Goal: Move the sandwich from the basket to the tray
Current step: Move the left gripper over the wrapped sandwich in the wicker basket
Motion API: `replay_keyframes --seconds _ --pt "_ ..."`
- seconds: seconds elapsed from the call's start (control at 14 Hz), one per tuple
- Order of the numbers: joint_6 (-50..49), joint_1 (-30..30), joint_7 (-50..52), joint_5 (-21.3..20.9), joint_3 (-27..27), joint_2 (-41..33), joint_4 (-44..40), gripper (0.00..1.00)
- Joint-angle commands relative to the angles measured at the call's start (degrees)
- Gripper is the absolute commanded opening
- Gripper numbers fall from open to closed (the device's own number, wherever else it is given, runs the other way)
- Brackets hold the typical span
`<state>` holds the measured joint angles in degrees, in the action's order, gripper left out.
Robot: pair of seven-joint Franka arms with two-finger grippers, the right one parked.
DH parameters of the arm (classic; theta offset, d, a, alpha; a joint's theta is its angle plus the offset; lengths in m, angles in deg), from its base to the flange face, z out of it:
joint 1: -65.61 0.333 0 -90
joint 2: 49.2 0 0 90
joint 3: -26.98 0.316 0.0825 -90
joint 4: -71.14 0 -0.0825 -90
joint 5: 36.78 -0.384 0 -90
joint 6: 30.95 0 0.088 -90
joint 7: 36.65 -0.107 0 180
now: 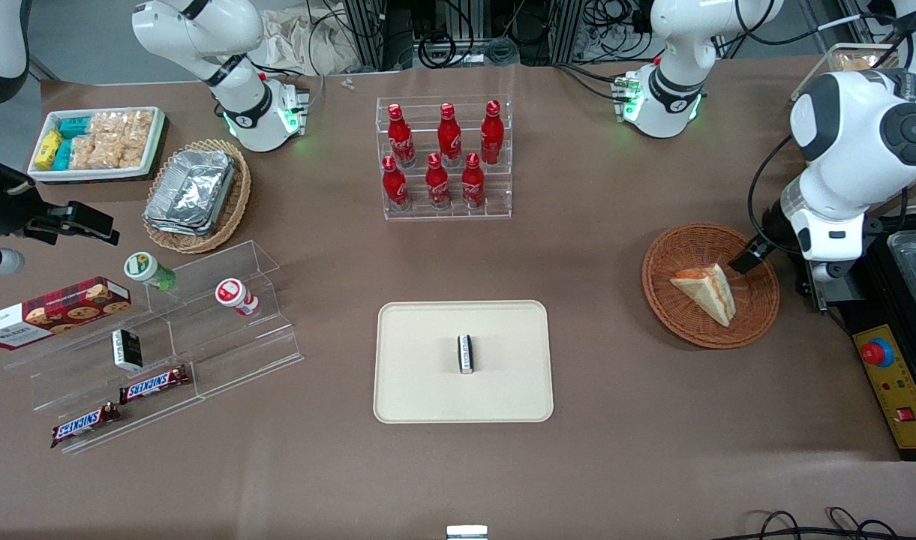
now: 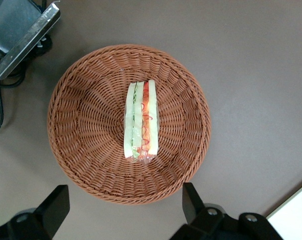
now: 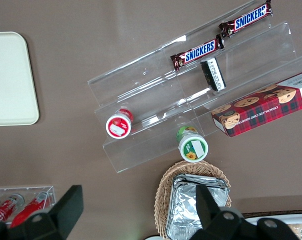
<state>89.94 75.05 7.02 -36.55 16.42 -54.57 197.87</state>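
The sandwich (image 1: pixel 707 291) is a pale bread wedge with orange and green layers. It lies in the round reddish-brown wicker basket (image 1: pixel 671 311) toward the working arm's end of the table. The left gripper (image 1: pixel 752 259) hovers above the basket's rim, on the side farther from the front camera. In the left wrist view the gripper (image 2: pixel 123 205) is open wide and empty, its fingers (image 2: pixel 54 207) spread above the basket's edge (image 2: pixel 80 150), apart from the sandwich (image 2: pixel 140 122). The cream tray (image 1: pixel 427 375) lies mid-table, nearer to the front camera; its corner shows in the wrist view (image 2: pixel 296 220).
A small black-and-white packet (image 1: pixel 466 353) lies on the tray. A rack of red bottles (image 1: pixel 446 157) stands farther back. A control box with a red button (image 1: pixel 889 390) sits beside the basket. Acrylic shelves with snacks (image 1: pixel 157 337) lie toward the parked arm's end.
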Motion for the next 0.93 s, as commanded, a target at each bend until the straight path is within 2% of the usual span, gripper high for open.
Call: replay_keyframes --seconds 0.0,0.36,0.57,0.86 --pt "4.34 0.05 -1.83 1.09 0.19 -0.96 3.51 1.00" --pt "8.56 0.31 -1.83 1.18 0.19 3.17 3.96 1.00" --pt "14.96 0.40 -1.83 1.18 0.19 6.50 6.06 1.00" --pt "18.06 0.49 -1.74 5.65 0.19 9.15 6.68 1.00"
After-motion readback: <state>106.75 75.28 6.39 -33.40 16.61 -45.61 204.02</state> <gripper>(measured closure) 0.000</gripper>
